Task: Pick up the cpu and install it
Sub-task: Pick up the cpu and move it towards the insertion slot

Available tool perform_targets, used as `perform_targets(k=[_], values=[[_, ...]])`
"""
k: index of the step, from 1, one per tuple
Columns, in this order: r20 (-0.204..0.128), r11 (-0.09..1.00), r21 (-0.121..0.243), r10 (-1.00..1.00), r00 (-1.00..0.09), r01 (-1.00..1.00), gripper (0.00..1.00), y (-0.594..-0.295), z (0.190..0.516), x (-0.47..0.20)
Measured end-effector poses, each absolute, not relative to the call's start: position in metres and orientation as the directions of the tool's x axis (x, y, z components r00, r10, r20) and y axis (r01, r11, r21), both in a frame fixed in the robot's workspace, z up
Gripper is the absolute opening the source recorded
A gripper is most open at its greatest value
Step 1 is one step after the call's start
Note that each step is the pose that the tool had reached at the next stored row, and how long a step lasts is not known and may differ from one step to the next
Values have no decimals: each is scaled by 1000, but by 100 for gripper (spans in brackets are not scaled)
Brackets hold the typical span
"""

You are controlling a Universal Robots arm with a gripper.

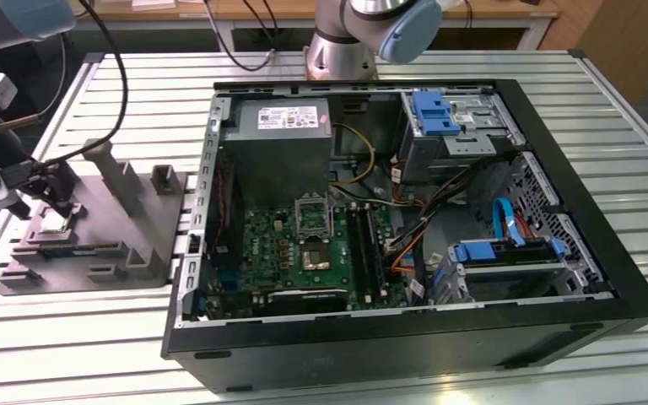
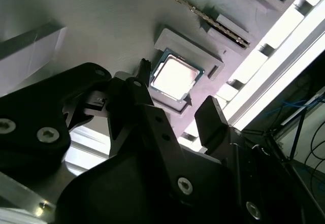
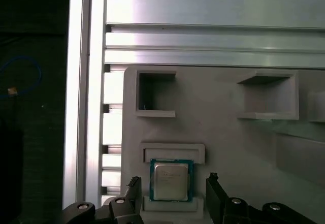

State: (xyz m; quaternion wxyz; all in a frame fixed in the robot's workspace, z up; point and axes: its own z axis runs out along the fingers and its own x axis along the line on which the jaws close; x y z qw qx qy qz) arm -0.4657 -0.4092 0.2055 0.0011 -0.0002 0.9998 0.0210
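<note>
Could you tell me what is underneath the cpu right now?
The cpu lies in a shallow square pocket of the grey moulded tray, which rests on the slatted metal table. The pocket's floor is covered by the chip.

A robotics lab: a slotted aluminium table carries an opened computer case and a robot arm.

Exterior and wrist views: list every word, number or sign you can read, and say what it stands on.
White label on the grey metal power-supply box: print too small to read.
Silvery square cpu in the grey moulded plastic tray: any marking too blurred to read.
</note>
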Motion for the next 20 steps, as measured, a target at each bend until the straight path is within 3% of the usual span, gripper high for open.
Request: perform_targets(k=[20], values=[[-2,999,42,0,-1000,0,62,-409,184,-466]])
